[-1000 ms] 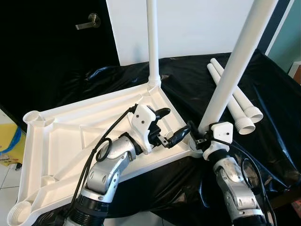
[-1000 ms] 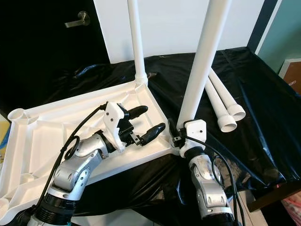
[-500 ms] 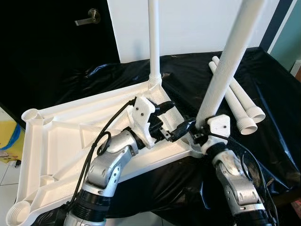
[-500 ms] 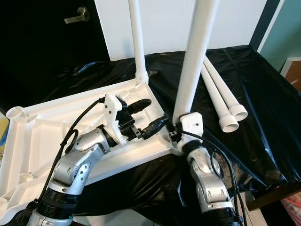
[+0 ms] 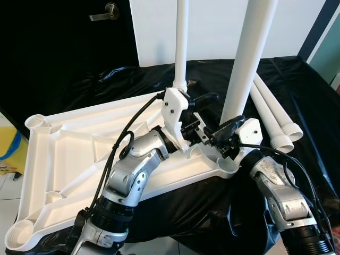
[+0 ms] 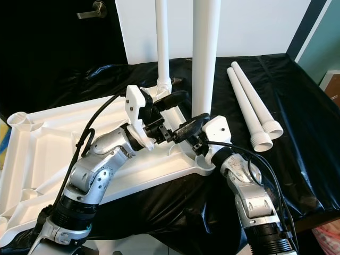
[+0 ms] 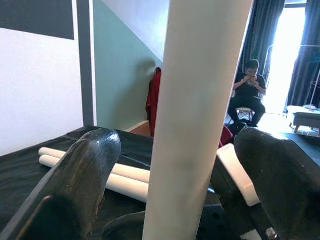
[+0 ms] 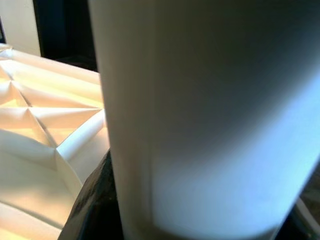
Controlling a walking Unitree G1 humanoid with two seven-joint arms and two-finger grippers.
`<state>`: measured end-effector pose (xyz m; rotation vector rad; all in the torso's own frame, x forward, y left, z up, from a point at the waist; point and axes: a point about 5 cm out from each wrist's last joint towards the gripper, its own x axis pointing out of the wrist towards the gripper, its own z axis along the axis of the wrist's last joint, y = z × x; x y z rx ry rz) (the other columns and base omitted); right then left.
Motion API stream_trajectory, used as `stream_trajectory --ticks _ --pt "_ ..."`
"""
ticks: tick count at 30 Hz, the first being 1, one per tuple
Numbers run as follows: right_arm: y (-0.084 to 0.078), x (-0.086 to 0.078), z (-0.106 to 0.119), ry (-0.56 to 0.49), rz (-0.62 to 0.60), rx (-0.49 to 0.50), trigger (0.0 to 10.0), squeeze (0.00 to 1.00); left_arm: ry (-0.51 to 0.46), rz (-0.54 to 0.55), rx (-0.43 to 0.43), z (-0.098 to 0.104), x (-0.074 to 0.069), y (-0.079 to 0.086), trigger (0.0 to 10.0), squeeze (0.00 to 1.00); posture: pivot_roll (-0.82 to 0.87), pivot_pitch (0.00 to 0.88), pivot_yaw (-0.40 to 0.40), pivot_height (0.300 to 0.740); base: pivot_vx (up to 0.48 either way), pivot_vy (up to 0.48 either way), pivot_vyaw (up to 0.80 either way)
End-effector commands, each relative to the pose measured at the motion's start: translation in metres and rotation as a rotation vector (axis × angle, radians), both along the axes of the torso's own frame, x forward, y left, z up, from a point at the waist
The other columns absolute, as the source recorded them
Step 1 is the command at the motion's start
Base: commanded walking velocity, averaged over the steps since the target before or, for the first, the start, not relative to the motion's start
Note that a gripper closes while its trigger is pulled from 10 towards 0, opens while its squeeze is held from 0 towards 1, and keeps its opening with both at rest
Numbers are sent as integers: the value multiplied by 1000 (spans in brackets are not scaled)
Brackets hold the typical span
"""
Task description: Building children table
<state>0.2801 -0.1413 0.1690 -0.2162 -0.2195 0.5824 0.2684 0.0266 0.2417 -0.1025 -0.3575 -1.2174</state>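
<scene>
The white table top (image 5: 74,154) lies upside down on a black-covered surface. One white leg (image 5: 180,48) stands upright in its far corner socket. A second, thicker-looking leg (image 5: 249,53) stands upright at the near right corner. My right gripper (image 5: 229,144) is shut on this leg's base, and the leg (image 8: 200,115) sits close against that wrist camera. My left gripper (image 5: 215,112) is open, its black fingers (image 7: 85,170) standing on either side of the same leg (image 7: 195,110) just above the corner.
Two loose white legs (image 5: 273,117) lie side by side on the black cover to the right. Open corner sockets (image 5: 37,121) show at the table top's left end. A dark door with a handle (image 5: 104,10) and a white wall stand behind. A person (image 7: 248,95) sits far off.
The held leg has swung from leaning right to standing upright. My left gripper has moved right and now straddles it. The camera has shifted a little.
</scene>
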Motion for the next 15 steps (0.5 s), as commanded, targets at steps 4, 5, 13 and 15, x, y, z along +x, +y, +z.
stream_trajectory --ticks 4,5,13,15 --pt "0 1 3 1 27 -3 10000 0 -67 -178 36 2 -8 -5 10000 0 -148 7 -41 740 0 0 0" --pt "-2 1 3 9 61 -36 10000 0 -83 -190 37 6 -7 -6 10000 0 -144 5 -45 740 0 0 0" --pt "-9 2 -3 79 233 -175 10000 0 -136 -274 50 21 -3 -8 10000 0 -147 0 -48 740 0 0 0" --pt "-9 2 -3 79 233 -175 10000 0 -136 -274 50 21 -3 -8 10000 0 -147 0 -48 740 0 0 0"
